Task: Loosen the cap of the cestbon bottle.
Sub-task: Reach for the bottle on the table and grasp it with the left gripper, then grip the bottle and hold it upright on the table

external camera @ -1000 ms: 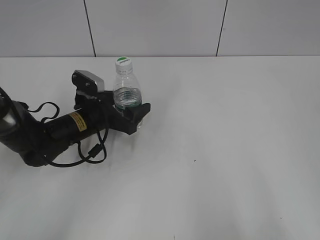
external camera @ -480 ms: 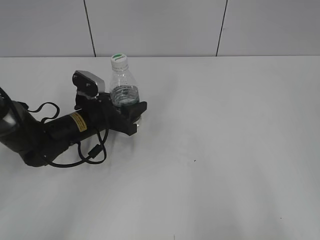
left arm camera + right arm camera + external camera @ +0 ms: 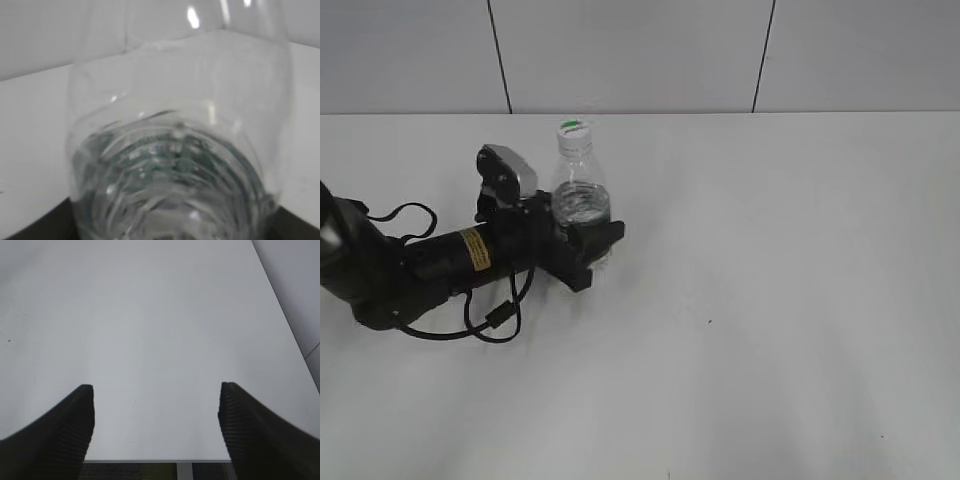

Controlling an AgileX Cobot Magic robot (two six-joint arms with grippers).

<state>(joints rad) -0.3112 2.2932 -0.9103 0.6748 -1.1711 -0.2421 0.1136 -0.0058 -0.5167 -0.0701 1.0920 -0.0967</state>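
Observation:
The cestbon bottle (image 3: 580, 192) stands upright on the white table at the back left, clear and ribbed, its green label mostly hidden by the jaws. Its white cap (image 3: 573, 128) with a green segment sits on the narrow neck. My left gripper (image 3: 588, 236) is shut on the bottle's lower body. In the left wrist view the bottle (image 3: 175, 150) fills the frame and the jaws barely show at the bottom corners. My right gripper (image 3: 156, 427) is open and empty over bare table; it does not show in the exterior view.
The white table (image 3: 770, 300) stretches to the right and front. A tiled wall (image 3: 640, 55) runs along its back edge. The left arm's black cable (image 3: 490, 318) loops on the table. The table's edge (image 3: 160, 460) shows in the right wrist view.
The left gripper has shifted slightly right and toward the front with the bottle in it. The bottle leaned left half a second ago and now stands upright.

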